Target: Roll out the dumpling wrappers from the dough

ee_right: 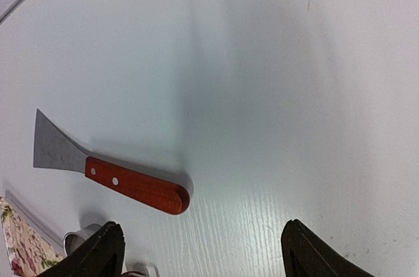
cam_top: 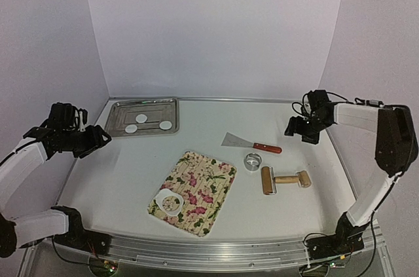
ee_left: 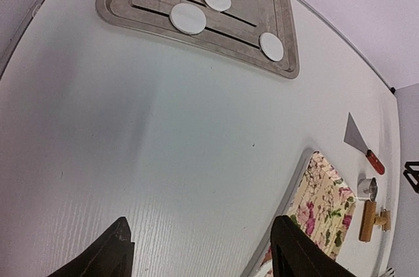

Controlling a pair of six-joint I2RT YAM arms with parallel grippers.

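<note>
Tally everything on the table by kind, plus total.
Small flat white round dough wrappers: 3
Silver metal tray: 1
Steel scraper, red handle: 1
Metal ring cutter: 1
Wooden roller: 1
Floral mat: 1
Irregular white dough sheet: 1
Total: 9

Ring cutter [ee_right: 80, 238] and floral mat [ee_right: 16, 251] cropped by right-wrist view's edge

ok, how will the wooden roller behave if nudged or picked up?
The wooden roller looks solid, so probably stiff, not fragile. Its round barrel would likely roll when nudged across its axis; the handle may drag and swing it.
</note>
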